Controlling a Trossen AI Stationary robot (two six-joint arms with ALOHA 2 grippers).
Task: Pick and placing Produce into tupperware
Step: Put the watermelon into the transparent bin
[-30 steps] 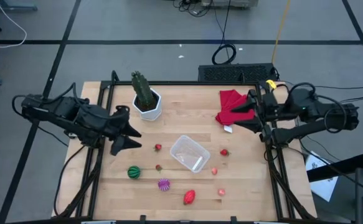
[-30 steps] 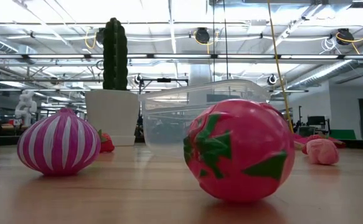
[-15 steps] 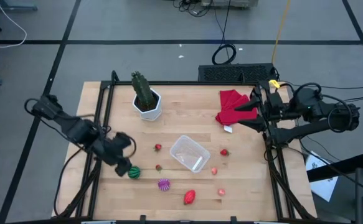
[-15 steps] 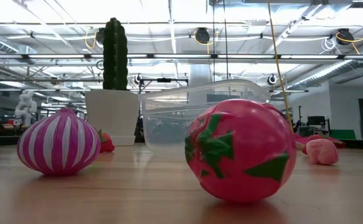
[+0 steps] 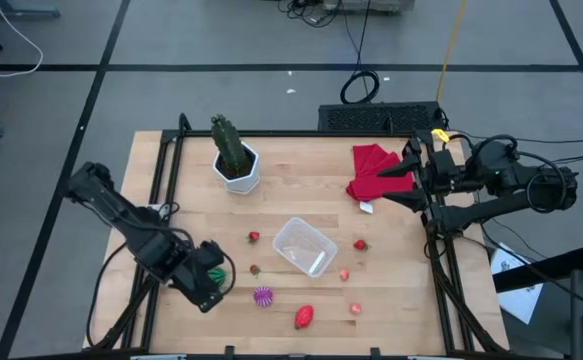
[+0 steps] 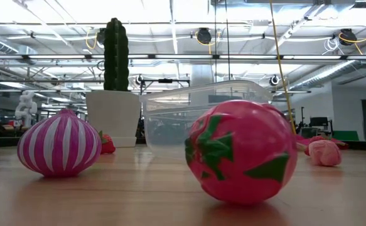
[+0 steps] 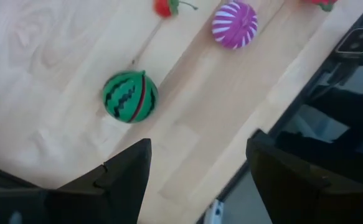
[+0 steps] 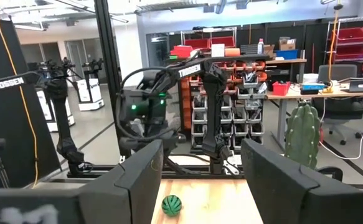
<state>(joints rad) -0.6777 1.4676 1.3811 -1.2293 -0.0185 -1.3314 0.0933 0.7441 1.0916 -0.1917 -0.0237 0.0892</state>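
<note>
Two grippers, both released: left gripper (image 5: 208, 283) poised over green striped melon (image 7: 130, 96) near bench (image 5: 301, 200) front edge; right gripper (image 5: 396, 185) beside red cloth (image 5: 371, 167). Tupperware (image 5: 304, 245) mid-bench, berries scattered around it.

Bright light comes from long lamps on the ceiling. The table (image 5: 301, 200) is evenly lit, with small soft shadows. Down low, the big pink berry (image 6: 242, 150) looks a bit fuzzy. Ceiling lines bend near the edges.
</note>
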